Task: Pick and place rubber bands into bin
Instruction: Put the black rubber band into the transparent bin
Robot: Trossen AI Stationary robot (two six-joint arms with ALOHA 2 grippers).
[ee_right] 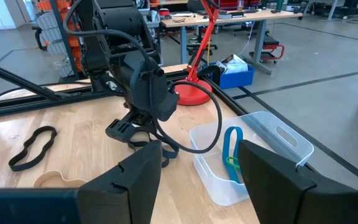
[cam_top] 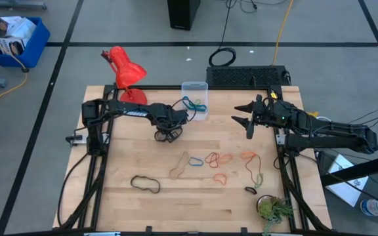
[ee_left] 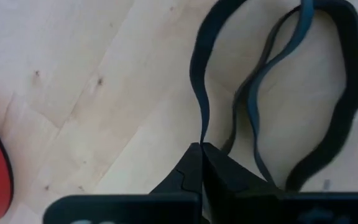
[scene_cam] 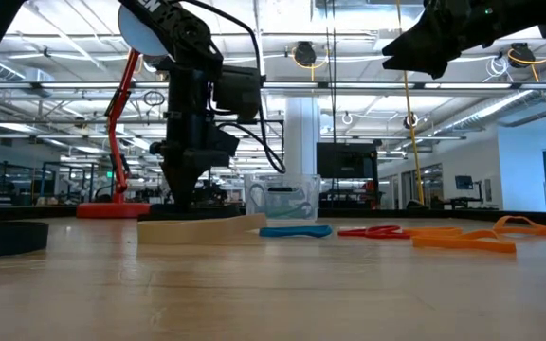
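The table [cam_top: 136, 203] carries a red lamp [cam_top: 125, 71] at its far left, a small plant [cam_top: 273, 210] at the near right corner, and the clear bin [cam_top: 195, 99] at the far edge near the middle, with a blue band [ee_right: 232, 146] already hanging inside it.

The left gripper [cam_top: 170, 128] sits low over the wood just beside the bin. Its fingers are pressed together, pinching a dark band [ee_left: 278, 93] at one thin spot of the loop; the loop's other side, a blue strand, lies over a separate black band. The right gripper [cam_top: 247, 120] hangs above the table on the bin's other side, jaws half open and empty.

The other bands lie loose toward the near half: a black one [cam_top: 146, 184] to the left, a tan one [cam_top: 179, 166], then orange and red ones [cam_top: 218, 158] and an olive one [cam_top: 257, 172] to the right.

These loops look thin, light and limp. They will likely sag and swing when lifted, and may stretch or slip from a shallow pinch. The best hold is probably a single strand where it rises slightly off the wood, taken squarely between the fingertips. Overlapping bands may well come up together.
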